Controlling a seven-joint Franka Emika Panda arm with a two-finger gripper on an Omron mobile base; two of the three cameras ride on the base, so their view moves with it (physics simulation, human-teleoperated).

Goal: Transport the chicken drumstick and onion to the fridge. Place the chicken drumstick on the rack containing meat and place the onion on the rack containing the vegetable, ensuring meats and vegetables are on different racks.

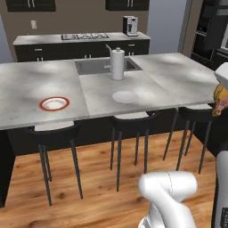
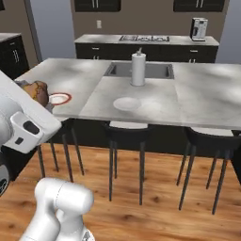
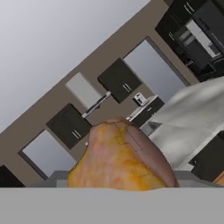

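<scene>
Kitchen, grey island (image 1: 44,89) with a red-rimmed plate (image 1: 54,103), paper towel roll (image 1: 117,64), stools below. Drumstick (image 3: 120,159) sits up at the gripper, above the floor; can't tell if fingers clamp it.

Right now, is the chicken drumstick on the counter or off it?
Off it. The chicken drumstick is up in the hand, clear of the counter, with the kitchen behind it.

chicken drumstick (image 3: 120,159) | lower end hidden (behind the grey gripper part) | hand's fingertips hidden behind it
</scene>
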